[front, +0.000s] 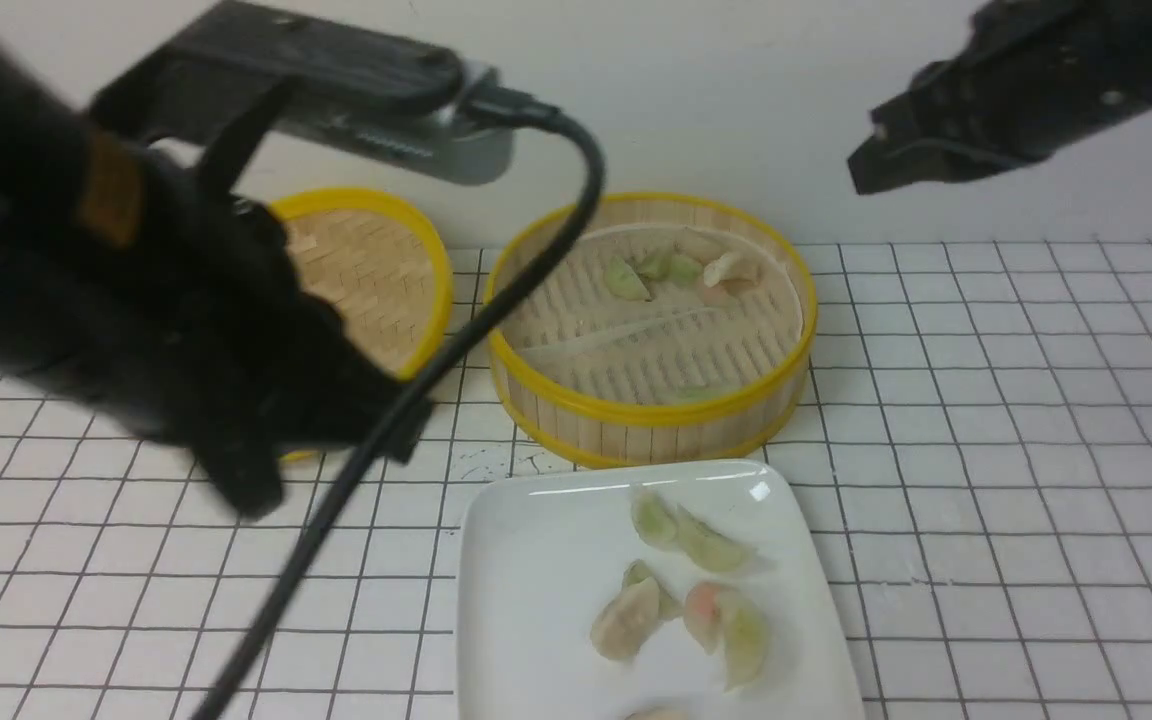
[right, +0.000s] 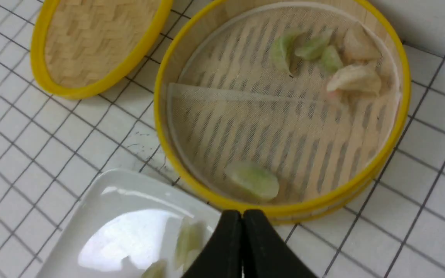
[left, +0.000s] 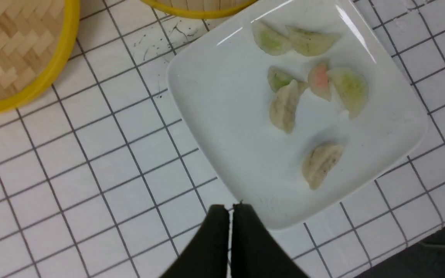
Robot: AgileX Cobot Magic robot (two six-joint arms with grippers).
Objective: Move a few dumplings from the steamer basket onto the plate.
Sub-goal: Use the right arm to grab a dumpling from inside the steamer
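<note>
The steamer basket (front: 636,432) stands at the back centre. It holds several dumplings (front: 681,268) at its far side and a green one (front: 701,392) by its near wall. They also show in the right wrist view (right: 355,79). The white plate (front: 536,570) lies in front of the basket with several dumplings (front: 706,545) on it. They show in the left wrist view (left: 284,104) too. My left gripper (left: 230,208) is shut and empty, raised left of the plate (left: 222,127). My right gripper (right: 242,214) is shut and empty, high at the back right (front: 861,175).
The shallow woven lid (front: 376,270) lies left of the basket, partly hidden by my left arm. A black cable (front: 456,360) hangs from the left wrist across the basket's left rim and the lid's right edge. White gridded table all round; a wall stands behind.
</note>
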